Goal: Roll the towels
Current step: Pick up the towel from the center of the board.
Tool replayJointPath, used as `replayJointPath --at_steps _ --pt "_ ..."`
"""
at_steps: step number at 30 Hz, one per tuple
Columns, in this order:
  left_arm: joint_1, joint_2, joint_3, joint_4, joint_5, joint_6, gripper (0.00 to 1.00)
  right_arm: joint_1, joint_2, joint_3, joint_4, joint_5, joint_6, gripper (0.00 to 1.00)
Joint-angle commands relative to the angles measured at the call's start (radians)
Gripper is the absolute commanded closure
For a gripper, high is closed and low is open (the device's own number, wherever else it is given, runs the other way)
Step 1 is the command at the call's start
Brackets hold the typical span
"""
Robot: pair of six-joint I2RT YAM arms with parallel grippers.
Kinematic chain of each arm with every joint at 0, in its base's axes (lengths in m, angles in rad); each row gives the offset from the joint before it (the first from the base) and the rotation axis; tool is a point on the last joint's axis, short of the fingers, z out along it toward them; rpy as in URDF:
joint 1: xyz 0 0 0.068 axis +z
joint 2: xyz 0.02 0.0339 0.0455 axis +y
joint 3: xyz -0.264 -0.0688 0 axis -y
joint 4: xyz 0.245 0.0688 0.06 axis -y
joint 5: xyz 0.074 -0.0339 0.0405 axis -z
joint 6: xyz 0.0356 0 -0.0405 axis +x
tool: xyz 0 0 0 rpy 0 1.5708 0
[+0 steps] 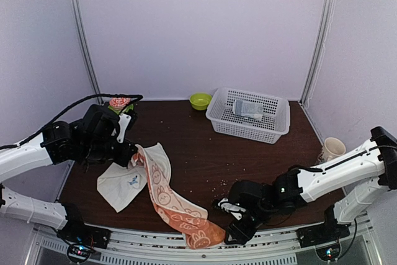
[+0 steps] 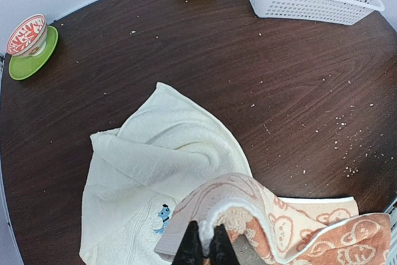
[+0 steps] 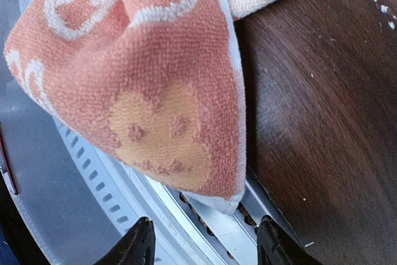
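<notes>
Hazard: patterned towel point(image 1: 177, 203), lower-centre end overhanging desk point(image 1: 205, 153), may slide off; left end effector point(image 2: 203, 249) clamped on it, right end effector point(image 3: 205, 243) apart.

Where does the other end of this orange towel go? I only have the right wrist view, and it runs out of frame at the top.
Observer: It runs diagonally up the table. The orange towel's far end is pinched in the left gripper, jaws shut on a fold.
Operator: Second towel?
Observer: The cream towel lies rumpled on the table, partly under that pinched end, blue mark facing up.
Operator: Anything rolled?
Observer: Only a grey-blue rolled towel, in the white basket at the far right.
</notes>
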Motion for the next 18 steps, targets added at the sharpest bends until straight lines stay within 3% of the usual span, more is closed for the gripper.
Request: replayJointPath --at_steps 1,9,13,18 --pt "0.007 -0.022 0.007 0.013 0.002 -0.009 1.0 0.01 0.035 0.016 -0.012 0.011 0.022 0.43" --pt "0.007 -0.037 -0.007 0.012 0.018 -0.012 1.0 0.059 0.169 0.143 -0.118 0.124 0.036 0.49" --pt "0.007 -0.044 -0.012 0.015 0.022 -0.011 1.0 0.071 0.213 0.183 -0.153 0.138 0.044 0.58" --pt "0.007 -0.047 -0.02 0.016 0.035 -0.003 1.0 0.078 0.21 0.192 -0.197 0.219 0.068 0.99"
